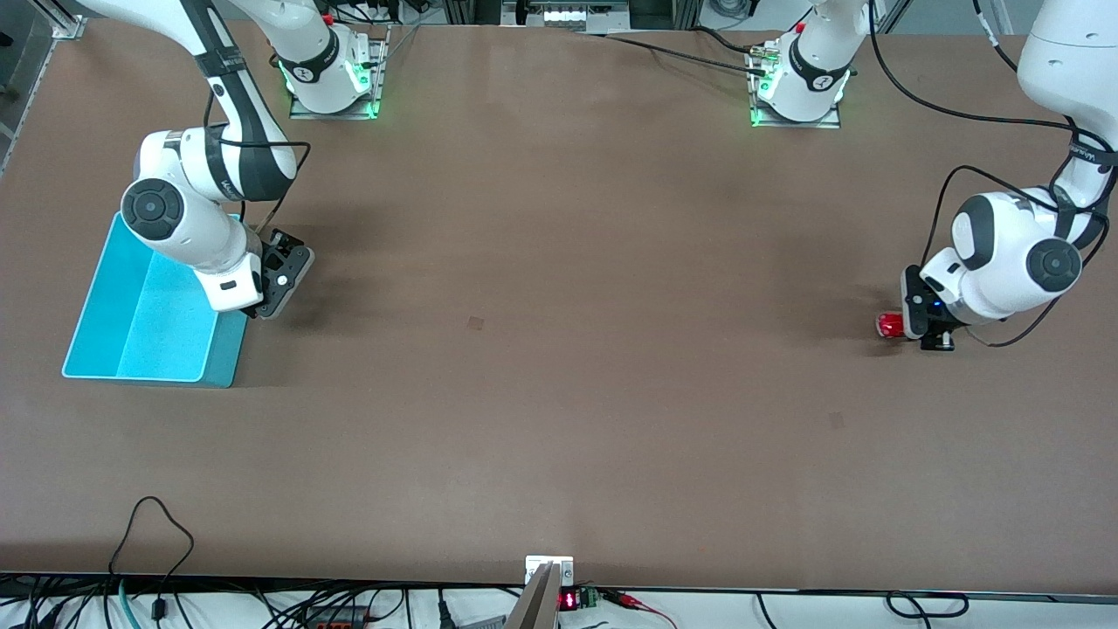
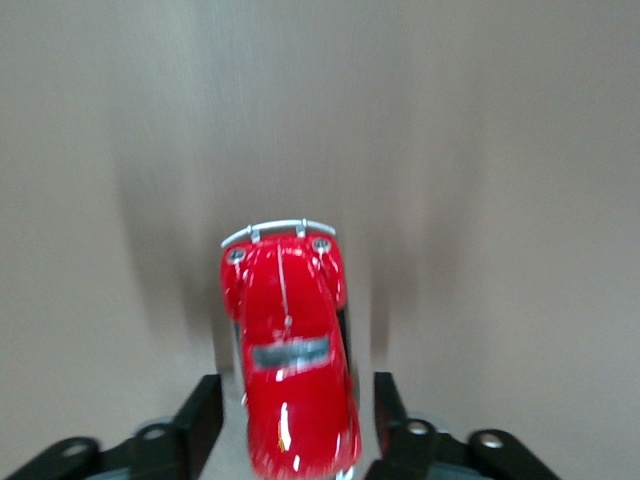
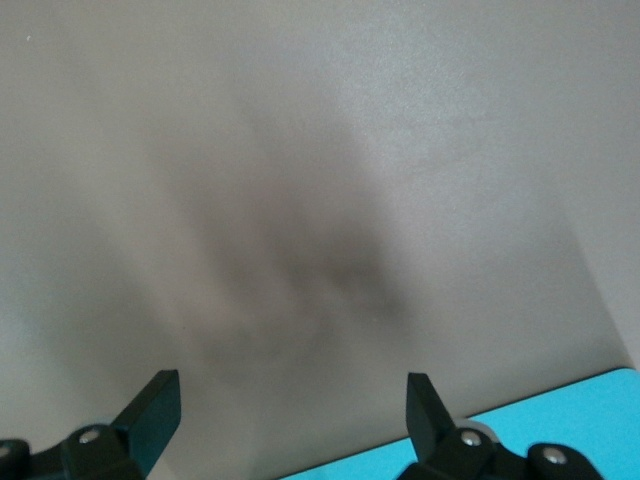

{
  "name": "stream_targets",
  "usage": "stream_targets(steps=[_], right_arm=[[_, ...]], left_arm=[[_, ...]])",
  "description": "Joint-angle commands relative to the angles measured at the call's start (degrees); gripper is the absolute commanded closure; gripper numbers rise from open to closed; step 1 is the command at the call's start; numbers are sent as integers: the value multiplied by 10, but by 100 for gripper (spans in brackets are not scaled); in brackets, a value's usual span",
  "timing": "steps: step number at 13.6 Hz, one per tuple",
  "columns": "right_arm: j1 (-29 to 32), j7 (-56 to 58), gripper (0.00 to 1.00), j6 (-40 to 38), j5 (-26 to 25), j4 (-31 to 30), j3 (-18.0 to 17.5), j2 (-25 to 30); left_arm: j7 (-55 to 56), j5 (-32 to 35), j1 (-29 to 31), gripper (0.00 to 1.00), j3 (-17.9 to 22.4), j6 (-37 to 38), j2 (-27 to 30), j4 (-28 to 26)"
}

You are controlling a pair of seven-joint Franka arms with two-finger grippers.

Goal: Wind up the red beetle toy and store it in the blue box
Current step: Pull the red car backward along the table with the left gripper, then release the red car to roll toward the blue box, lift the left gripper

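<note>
At the right arm's end of the table, about halfway down the front view, the blue box (image 1: pixel 131 336) is seen resting on the brown table (image 1: pixel 559 349), with its open top facing up and nothing visible inside it. Its corner is partly covered by the right arm, which reaches down from its base along the top of the view. The right gripper (image 1: pixel 281 278) is held just beside the box's edge that faces the middle of the table, over the bare tabletop. In the right wrist view its fingers (image 3: pixel 152 405) are shown spread wide apart with nothing between them, and a strip of the blue box (image 3: pixel 560 415) is caught at the edge of that picture.

Toward the left arm's end of the table, the red beetle toy (image 1: pixel 889 325) is seen sitting on the tabletop, well apart from the box. The left gripper (image 1: pixel 917 325) is lowered right at the toy. In the left wrist view the toy (image 2: pixel 290 350) is shown lying lengthwise between the two fingers (image 2: pixel 200 415), its silvery bumper pointing away from the gripper. The jaws are spread, and a narrow gap is visible on each side of the toy's body, so the toy is straddled but not pinched.
</note>
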State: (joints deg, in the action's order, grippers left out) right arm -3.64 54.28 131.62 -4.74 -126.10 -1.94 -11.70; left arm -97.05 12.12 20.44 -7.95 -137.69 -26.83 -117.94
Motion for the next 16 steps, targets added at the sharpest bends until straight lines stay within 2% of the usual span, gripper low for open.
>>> stream_targets(steps=[1,4,8,11,16], right_arm=[[11,11,0,5,-4,2,-3,-6],[12,11,0,5,-4,2,-3,-7],[12,11,0,5,-4,1,-3,-7],[12,11,0,5,-4,2,-3,-7],[20,22,0,6,-2,2,-3,-10]], left_arm=[[-5,4,-13,0,-46,145,38,80],[-2,-22,-22,0,-90,251,61,148],[34,-119,-68,0,-90,260,76,163],[195,-130,-101,0,-90,259,75,168],[550,-128,-103,0,-82,257,71,227]])
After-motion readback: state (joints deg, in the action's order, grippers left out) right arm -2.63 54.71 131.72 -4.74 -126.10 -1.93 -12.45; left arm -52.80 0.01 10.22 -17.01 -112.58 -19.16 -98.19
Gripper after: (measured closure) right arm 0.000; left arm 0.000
